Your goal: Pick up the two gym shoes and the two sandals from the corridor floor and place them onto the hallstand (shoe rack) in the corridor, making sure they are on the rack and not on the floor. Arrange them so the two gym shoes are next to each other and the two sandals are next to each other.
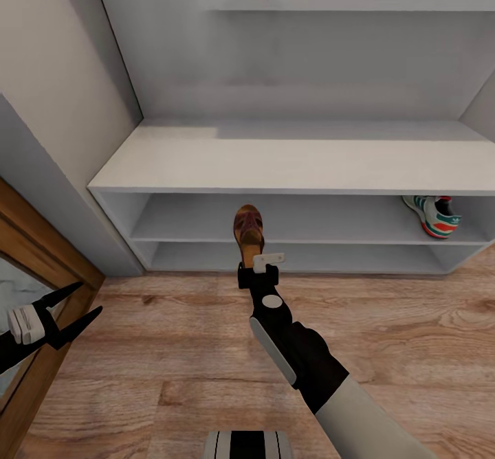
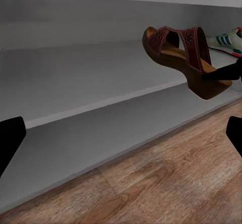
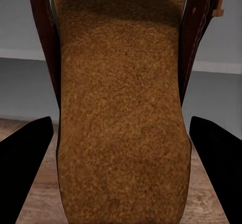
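Observation:
My right gripper (image 1: 258,266) is shut on the heel of a dark brown sandal (image 1: 248,229) and holds it toe-forward, off the floor (image 1: 172,349), in front of the upper open tier of the pale grey hallstand (image 1: 295,163). The right wrist view shows the sandal's tan footbed (image 3: 121,108) between the dark fingers (image 3: 25,168). One cream gym shoe (image 1: 433,215) with green stripes lies on the upper tier at the right. My left gripper (image 1: 91,297) hangs open at the left. Its view shows the held sandal (image 2: 184,53), the gym shoe (image 2: 227,39) behind it, and the hallstand shelves (image 2: 75,78).
A brown wooden door frame (image 1: 41,253) stands close by my left gripper. A grey wall shelf (image 1: 344,2) runs above the hallstand. The hallstand's side walls close off both ends of the tiers. My base (image 1: 247,445) shows at the bottom edge.

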